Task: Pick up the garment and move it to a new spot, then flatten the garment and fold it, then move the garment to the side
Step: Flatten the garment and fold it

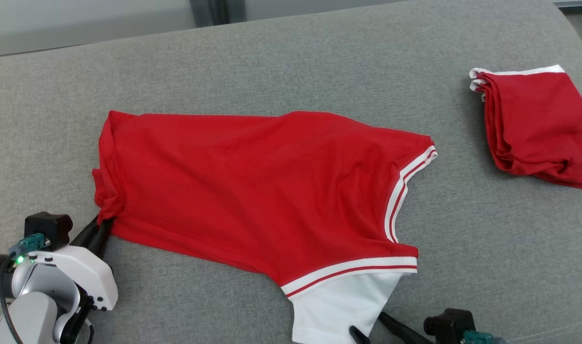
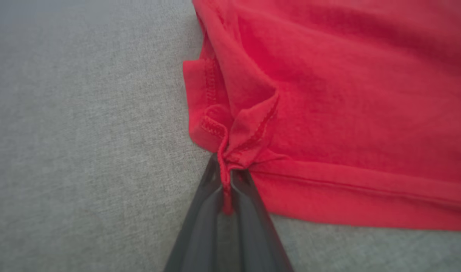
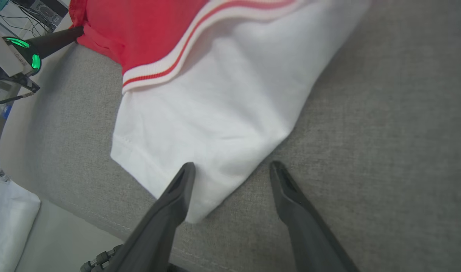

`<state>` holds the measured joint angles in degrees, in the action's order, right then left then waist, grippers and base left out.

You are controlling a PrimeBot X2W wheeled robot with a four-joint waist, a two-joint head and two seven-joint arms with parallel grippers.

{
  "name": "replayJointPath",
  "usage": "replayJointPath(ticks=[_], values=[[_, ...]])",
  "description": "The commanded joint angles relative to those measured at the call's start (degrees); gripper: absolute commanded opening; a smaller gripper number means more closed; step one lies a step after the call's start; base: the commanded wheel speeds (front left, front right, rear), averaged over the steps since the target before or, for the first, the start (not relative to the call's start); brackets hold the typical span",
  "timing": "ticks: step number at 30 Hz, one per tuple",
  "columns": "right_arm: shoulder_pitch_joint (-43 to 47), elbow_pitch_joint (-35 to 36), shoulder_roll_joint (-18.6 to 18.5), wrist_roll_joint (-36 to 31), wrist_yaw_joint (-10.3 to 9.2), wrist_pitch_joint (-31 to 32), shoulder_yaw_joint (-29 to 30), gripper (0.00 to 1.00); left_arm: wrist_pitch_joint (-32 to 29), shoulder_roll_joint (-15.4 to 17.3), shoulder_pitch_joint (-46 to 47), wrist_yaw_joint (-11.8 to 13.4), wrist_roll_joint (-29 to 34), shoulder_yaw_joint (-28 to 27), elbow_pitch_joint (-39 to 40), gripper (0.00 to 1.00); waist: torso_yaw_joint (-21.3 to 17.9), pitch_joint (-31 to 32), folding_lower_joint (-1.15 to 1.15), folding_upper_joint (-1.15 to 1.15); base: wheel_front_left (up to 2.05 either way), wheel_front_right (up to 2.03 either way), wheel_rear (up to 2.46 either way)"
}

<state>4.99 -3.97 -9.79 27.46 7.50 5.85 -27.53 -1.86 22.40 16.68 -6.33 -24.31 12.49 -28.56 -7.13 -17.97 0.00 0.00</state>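
Gray cloth (image 1: 271,62) covers the top where we work. The red garment (image 1: 252,191) lies spread out in the middle. Our left gripper (image 2: 229,172) pinches its hem corner (image 2: 241,149) tight. Our right gripper (image 3: 233,165) holds nothing, fingers spread wide by the white sleeve (image 3: 215,113).

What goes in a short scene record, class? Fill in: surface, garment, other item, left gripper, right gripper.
surface: grey cushion
garment: red, lying spread out, white sleeve nearest the robot
other item: folded red garment, far right, apart
left gripper: shut on garment's bunched hem corner
right gripper: open, one finger over the sleeve's corner, the other over bare cushion
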Motion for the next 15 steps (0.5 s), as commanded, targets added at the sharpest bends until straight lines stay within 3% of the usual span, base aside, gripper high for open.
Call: replayJointPath(ticks=[1, 2, 3, 4, 5, 10, 15], values=[[-0.59, -1.01, -0.40, 0.20, -0.01, 0.11, -0.39, 1.00, -0.44, -0.22, 0.02, 0.21, -0.03, 0.42, -1.33, 0.00, 0.53, -0.31, 0.00, 0.00, 0.00, 0.00, 0.00], [-1.34, -2.16, -0.26, 0.70, -0.01, 0.28, -1.08, 1.00, -0.27, -0.31, 0.30, 0.17, 0.00, 0.53, -1.28, 0.00, 0.85, -0.48, 0.00, 0.00, 0.00, 0.00, 0.00], [-2.24, -3.13, -0.01, 1.03, -0.02, -0.02, -1.26, 0.47, 0.07, -0.40, 0.75, 0.18, -0.05, 0.52, -1.06, 0.00, 1.10, -0.77, 0.00, 0.00, 0.00, 0.00, 0.00], [-2.99, -4.09, 0.08, 1.12, -0.02, -0.17, -1.56, 0.29, 0.28, -0.43, 1.04, 0.21, -0.03, 0.54, -1.03, 0.00, 1.30, -0.88, 0.00, 0.00, 0.00, 0.00, 0.00], [-3.48, -5.19, 0.13, 1.34, -0.02, 0.02, -1.88, 0.00, 0.79, -0.49, 1.20, 0.21, -0.11, 0.52, -0.93, 0.00, 1.53, -1.01, 0.00, 0.00, 0.00, 0.00, 0.00], [-4.99, -6.93, 0.16, -0.20, -0.17, -2.37, -0.55, 0.00, 3.53, -0.58, 1.92, 0.69, -0.31, -0.09, 0.94, 0.00, 1.93, -1.39, 0.00, 0.00, 0.00, 0.00, 0.00], [-5.71, -2.56, -0.02, -2.05, -0.10, -7.64, 3.39, 0.00, 6.71, -1.11, 1.96, 2.30, -0.39, -1.20, 6.33, 0.00, 1.95, -0.89, 0.00, 0.00, 0.00, 0.00, 0.00]])
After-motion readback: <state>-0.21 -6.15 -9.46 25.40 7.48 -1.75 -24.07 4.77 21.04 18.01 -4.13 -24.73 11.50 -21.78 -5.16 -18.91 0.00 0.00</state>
